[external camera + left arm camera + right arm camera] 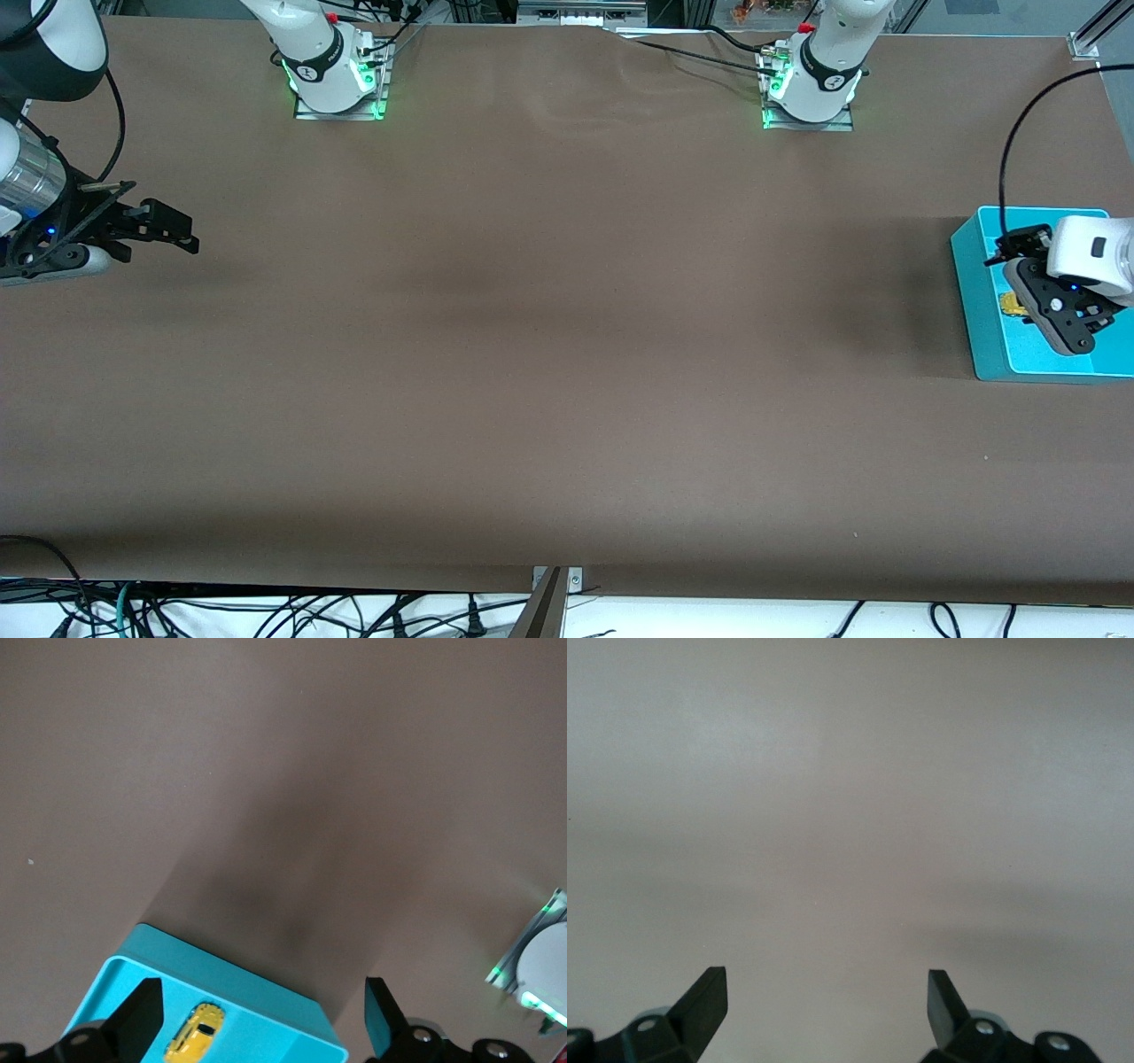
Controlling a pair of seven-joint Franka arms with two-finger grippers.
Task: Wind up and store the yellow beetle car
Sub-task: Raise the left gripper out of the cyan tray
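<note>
Both grippers stand with their fingers spread wide and nothing between them. Nearest to the front camera of the things in play is the teal tray, a shallow open box with a raised rim that sits on the brown table at the left arm's end. The left gripper hangs over this tray, its black fingers apart and holding nothing; in the left wrist view the two finger tips frame the tray's corner. The yellow beetle car lies inside the tray on its floor, just beside the left gripper as the front view shows it and mostly covered by the gripper's body there. The left wrist view shows the car more plainly: a small bright yellow rounded body with a dark window, resting on the teal floor between the spread fingers and touching neither of them. Toward the right arm's end of the table, the right gripper waits over bare brown surface, its jaws likewise wide apart and empty; its wrist view shows only the table top between the two dark finger tips. Farthest from the front camera, the two arm bases stand along the table's edge with green lights glowing at their feet.
</note>
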